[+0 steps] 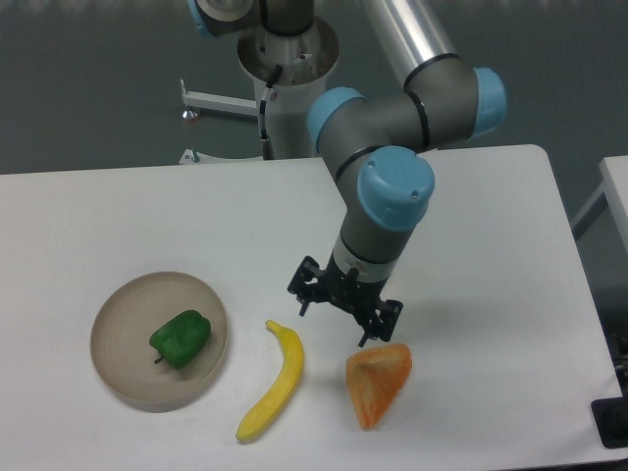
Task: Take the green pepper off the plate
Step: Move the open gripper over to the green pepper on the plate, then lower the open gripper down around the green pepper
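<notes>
The pepper (180, 339) lies on the plate (116, 319), a little right of the plate's middle, with its stem toward the lower left. The plate sits at the left side of the worktop (471, 216). The end effector (343, 312) hangs above the worktop well apart from the plate, between the banana (275, 383) and the orange pepper (379, 383), well above them. Its fingers are spread and hold nothing.

I think the task is not yet begun: the arm must travel left across the banana to reach the plate. The risks I see are these. If the end effector moves sideways at a low height, it may strike the banana or the plate's rim and push them. The pepper is lumpy and looks glossy, so the fingers could slip off it if they close on a rounded bulge. A descent too deep would press the fingertips on the plate.
</notes>
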`<action>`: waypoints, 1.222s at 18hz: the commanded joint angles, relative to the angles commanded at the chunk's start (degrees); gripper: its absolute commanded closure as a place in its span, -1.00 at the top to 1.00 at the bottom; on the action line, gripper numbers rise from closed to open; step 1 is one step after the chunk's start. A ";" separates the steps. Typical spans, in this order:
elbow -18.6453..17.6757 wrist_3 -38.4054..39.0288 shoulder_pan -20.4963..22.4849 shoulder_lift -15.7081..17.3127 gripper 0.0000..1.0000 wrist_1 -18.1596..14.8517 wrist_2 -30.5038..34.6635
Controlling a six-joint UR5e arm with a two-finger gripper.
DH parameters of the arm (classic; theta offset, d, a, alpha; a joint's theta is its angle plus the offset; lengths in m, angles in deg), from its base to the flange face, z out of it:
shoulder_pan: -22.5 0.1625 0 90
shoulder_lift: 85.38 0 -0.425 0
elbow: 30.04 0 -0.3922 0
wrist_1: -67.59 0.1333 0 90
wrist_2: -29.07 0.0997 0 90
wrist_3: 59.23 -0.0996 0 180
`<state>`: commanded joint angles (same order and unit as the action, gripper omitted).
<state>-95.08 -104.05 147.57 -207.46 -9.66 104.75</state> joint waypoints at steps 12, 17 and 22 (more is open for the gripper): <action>-3.95 10.88 -7.81 -0.26 1.00 4.56 0.26; -6.24 15.19 -10.28 0.00 1.00 6.59 -1.05; -8.52 15.30 -13.18 -0.79 1.00 9.83 -0.62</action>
<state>-103.60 -88.76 134.40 -208.25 0.17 104.13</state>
